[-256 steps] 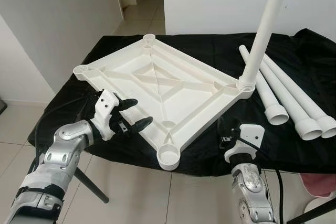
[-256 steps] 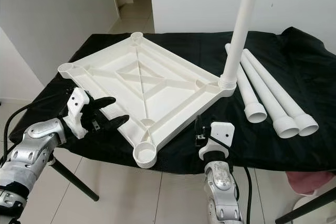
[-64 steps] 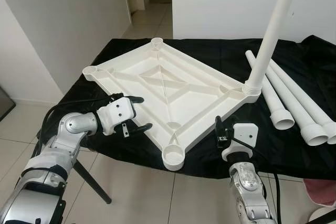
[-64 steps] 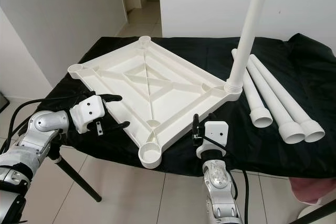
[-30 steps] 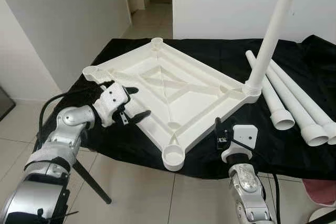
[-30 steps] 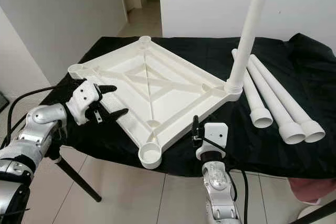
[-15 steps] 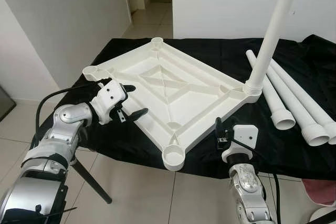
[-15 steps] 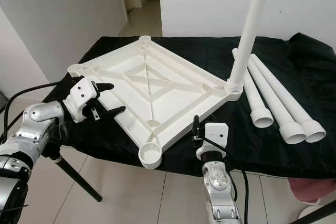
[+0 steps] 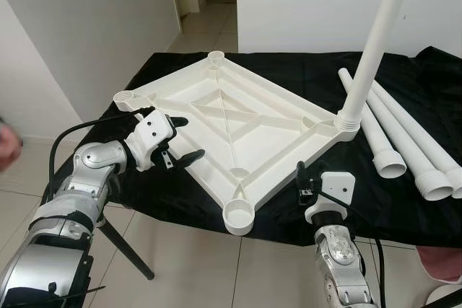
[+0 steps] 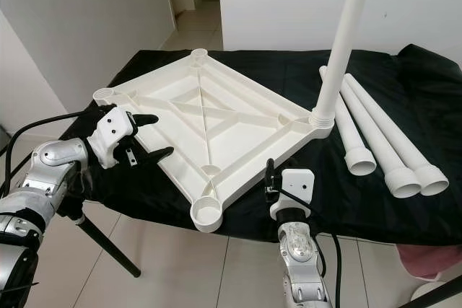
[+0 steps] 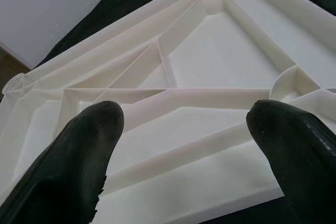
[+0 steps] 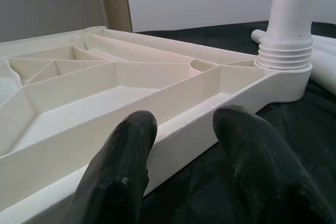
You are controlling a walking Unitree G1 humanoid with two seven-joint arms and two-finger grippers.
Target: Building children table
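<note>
a: left claw (image 9: pixel 178 139)?
b: spread wide, gripping nothing. fingers hover above the left part of the upturned white tabletop (image 9: pixel 231 117), near its corner socket (image 9: pixel 125 97).
a: right claw (image 12: pixel 181 145)?
b: parted a little, empty, at the tabletop's near-right edge, not clamping it.
a: parts?
b: tabletop lies underside up on the black-draped desk (image 9: pixel 404 200). one leg (image 9: pixel 372 41) stands upright in the right corner socket. three loose legs (image 9: pixel 404 138) lie side by side just right of it.
</note>
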